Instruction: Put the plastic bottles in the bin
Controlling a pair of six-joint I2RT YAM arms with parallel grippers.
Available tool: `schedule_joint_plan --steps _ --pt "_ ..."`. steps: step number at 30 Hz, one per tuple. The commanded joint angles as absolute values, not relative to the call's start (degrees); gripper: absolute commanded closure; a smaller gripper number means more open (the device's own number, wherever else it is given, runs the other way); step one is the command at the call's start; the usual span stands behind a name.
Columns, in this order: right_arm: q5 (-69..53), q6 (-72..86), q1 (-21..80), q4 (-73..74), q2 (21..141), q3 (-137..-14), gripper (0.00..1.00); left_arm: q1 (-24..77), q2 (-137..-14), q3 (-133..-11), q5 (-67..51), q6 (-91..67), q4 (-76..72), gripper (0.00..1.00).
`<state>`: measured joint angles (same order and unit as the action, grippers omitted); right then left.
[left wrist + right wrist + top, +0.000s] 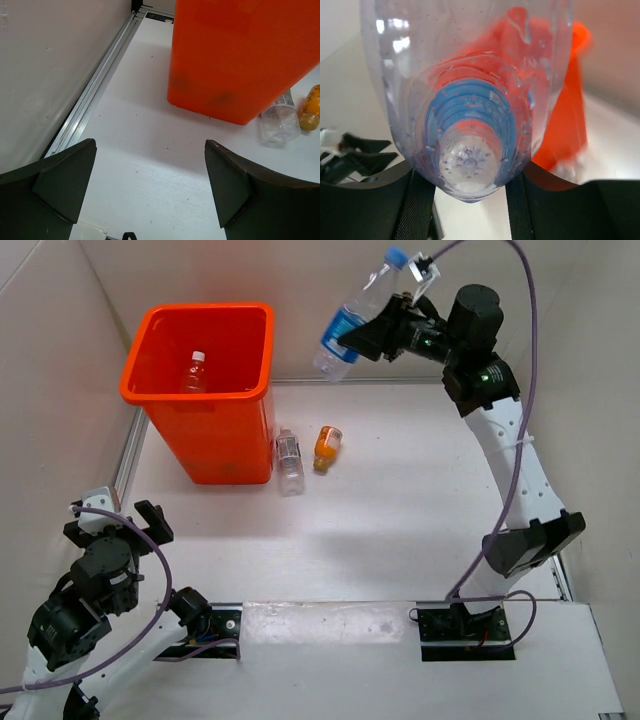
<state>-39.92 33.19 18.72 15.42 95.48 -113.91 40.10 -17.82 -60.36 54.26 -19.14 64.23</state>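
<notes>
From above, we see the right gripper [375, 332] clamped on the blue-label bottle [352, 322], aloft just right of the bin [205, 440]. A small bottle [195, 371] lies inside; a clear bottle [289, 462] and an orange bottle [327, 447] lie beside it.

Left wrist: the left gripper [150, 185] gapes, empty.

Right wrist: the bottle's base fills the view. Released here, we judge, it would fall short of the bin.

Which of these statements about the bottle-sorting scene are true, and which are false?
1. The right gripper holds the blue-capped bottle in the air. True.
2. The orange bin is empty. False: a small bottle is inside it.
3. The left gripper is shut on a bottle. False: it is open and holds nothing.
4. A clear bottle and an orange bottle lie on the table beside the bin. True.
</notes>
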Motion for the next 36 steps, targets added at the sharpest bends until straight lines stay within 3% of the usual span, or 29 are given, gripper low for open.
schedule_joint_plan --steps 1,9,13,16,17,18,26,31,33,35,36 --pt "-33.32 22.62 25.04 15.02 97.46 -121.0 0.93 40.34 -18.19 -59.77 55.02 -19.25 63.46 0.0" --pt "-15.84 -6.69 43.57 20.74 113.27 -147.37 0.77 40.25 -18.1 -59.59 55.9 -19.16 63.19 0.0" --pt "-9.32 -13.79 48.68 18.2 120.31 -152.13 0.48 40.25 -18.37 -59.68 56.07 -19.42 63.72 0.0" --pt "-8.62 -14.15 49.22 16.44 125.06 -156.18 0.38 40.25 -18.2 -59.76 56.34 -19.51 63.72 0.0" --pt "-8.53 -14.5 49.39 16.26 126.72 -157.23 0.19 40.17 -18.02 -59.68 56.25 -19.6 63.72 0.0" --pt "-8.35 -15.02 49.57 16.35 126.91 -157.32 0.1 40.17 -18.02 -59.76 56.34 -19.6 63.55 0.0" --pt "-0.54 -11.87 47.73 17.14 124.11 -160.93 0.1 40.17 -18.19 -59.5 56.51 -19.6 63.54 0.0" --pt "16.23 -10.38 42.74 15.47 115.42 -157.26 0.1 39.82 -18.11 -59.85 56.34 -20.3 63.98 0.0" --pt "12.43 -2.86 34.78 19.66 111.64 -152.16 0.1 39.81 -18.02 -59.94 56.34 -20.57 64.42 0.0" --pt "0.57 7.09 29.3 22.22 106.99 -141.18 0.1 39.81 -17.14 -59.85 55.73 -20.92 64.6 0.0" --pt "-8.43 13.73 21.96 22.06 106.09 -137.93 0.1 39.73 -17.05 -59.77 55.81 -21.0 64.34 0.0"
